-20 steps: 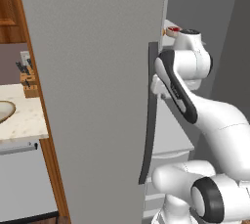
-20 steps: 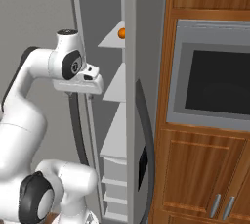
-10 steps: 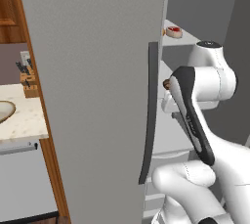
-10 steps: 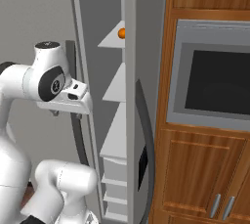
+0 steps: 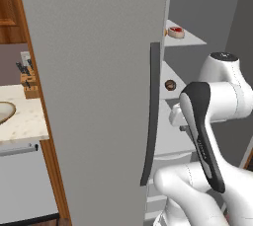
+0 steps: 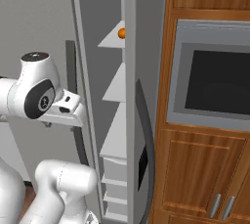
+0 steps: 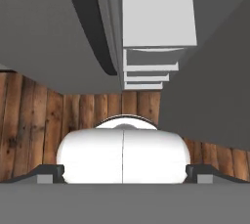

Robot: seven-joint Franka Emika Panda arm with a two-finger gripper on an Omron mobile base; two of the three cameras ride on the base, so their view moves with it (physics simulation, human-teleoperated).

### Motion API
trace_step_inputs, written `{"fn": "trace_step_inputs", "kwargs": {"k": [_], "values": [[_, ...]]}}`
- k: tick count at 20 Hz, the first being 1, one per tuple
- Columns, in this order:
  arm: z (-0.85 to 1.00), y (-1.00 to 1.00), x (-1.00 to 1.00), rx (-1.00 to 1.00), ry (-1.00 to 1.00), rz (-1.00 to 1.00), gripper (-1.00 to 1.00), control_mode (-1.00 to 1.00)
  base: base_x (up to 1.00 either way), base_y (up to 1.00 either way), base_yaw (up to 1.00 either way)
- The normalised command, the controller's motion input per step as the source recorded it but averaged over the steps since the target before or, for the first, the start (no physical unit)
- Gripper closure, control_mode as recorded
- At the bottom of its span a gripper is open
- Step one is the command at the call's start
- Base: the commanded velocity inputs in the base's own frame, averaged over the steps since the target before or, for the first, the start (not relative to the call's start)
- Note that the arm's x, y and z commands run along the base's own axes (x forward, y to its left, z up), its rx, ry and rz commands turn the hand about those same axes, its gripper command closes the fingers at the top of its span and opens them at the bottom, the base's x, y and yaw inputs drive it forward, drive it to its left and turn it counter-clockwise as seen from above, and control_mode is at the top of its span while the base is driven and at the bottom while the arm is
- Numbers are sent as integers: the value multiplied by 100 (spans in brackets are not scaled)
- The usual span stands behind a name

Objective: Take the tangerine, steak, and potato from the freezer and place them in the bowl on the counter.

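The freezer (image 5: 99,72) stands with its grey door swung open and the long dark handle (image 5: 152,111) of the closed door to its left facing me. The steak (image 5: 175,31) lies on an upper shelf. An orange sliver of the tangerine (image 5: 165,32) peeks past the door edge beside it, and the tangerine (image 6: 121,33) also sits at that shelf's edge in the right base view. The potato (image 5: 170,85) rests one shelf lower. At the far left, the bowl (image 5: 4,111) sits on the counter (image 5: 24,124). My gripper (image 7: 124,171) is open and empty, pointing down at the floor in front of the freezer.
A white dishwasher front (image 5: 24,180) sits under the counter, and a knife block (image 5: 27,74) stands at its back. Pale freezer drawers (image 6: 114,169) fill the bottom. A wall oven (image 6: 215,81) in wooden cabinets stands right of the freezer. Wooden floor (image 7: 29,120) lies below.
My arm has drawn back from the upper shelf and door edge and sunk lower and to the right. The jaws have stayed open. The door and the foods have stayed put.
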Motion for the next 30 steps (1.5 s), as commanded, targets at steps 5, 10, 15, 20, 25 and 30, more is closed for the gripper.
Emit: {"fn": "trace_step_inputs", "kwargs": {"k": [5, 10, 15, 20, 25, 30], "values": [[0, 0, -14, 0, 0, 0, -100, 100, -1, 0, 0], [0, 0, 0, 0, 0, 0, -100, 100, 4, -14, 0], [0, 0, 0, 0, 0, 0, -100, 100, 43, -6, 0], [0, 0, 0, 0, 0, 0, -100, 100, 55, 0, 0], [0, 0, 0, 0, 0, 0, -100, 100, 46, -18, 0], [0, 0, 0, 0, 0, 0, -100, 100, 16, -58, 0]]}}
